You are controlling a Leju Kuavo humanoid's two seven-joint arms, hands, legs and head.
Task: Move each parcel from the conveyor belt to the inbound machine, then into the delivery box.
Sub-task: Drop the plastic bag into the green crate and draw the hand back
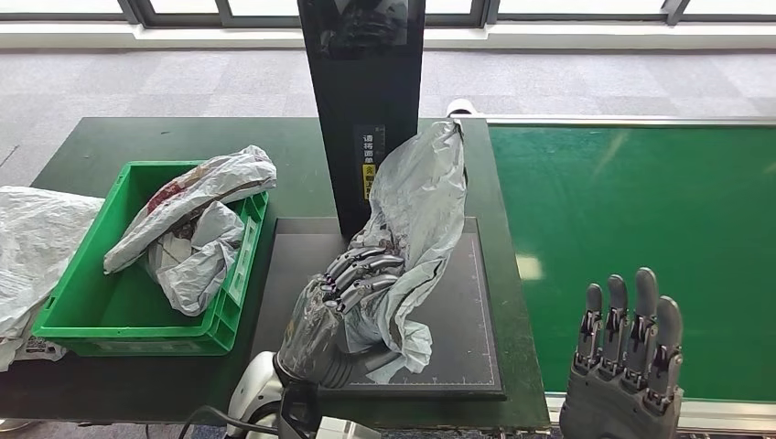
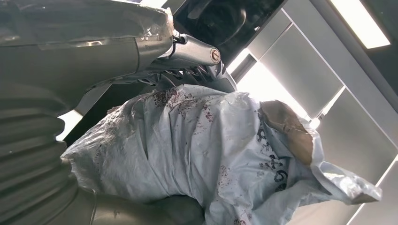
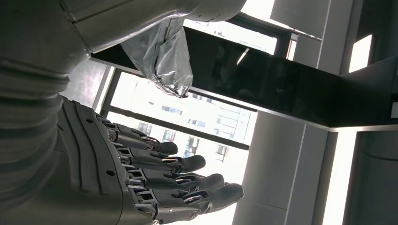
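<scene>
A crumpled grey plastic parcel [image 1: 416, 215] stands tilted over the dark scanning plate [image 1: 471, 357] of the inbound machine, leaning toward its black column [image 1: 366, 101]. My left hand [image 1: 352, 283] grips the parcel's lower half, fingers wrapped across its front. In the left wrist view the same parcel [image 2: 202, 150] shows speckled dark print and a brown patch. My right hand [image 1: 627, 361] is raised at the near edge of the green conveyor belt [image 1: 641, 238], fingers straight and apart, holding nothing; its fingers [image 3: 187, 180] show the same in the right wrist view.
A green delivery box [image 1: 91, 311] stands left of the machine with two grey bagged parcels [image 1: 188, 224] inside. Another pale bag [image 1: 32, 242] lies at the far left table edge. A dark green table [image 1: 110, 146] carries box and machine.
</scene>
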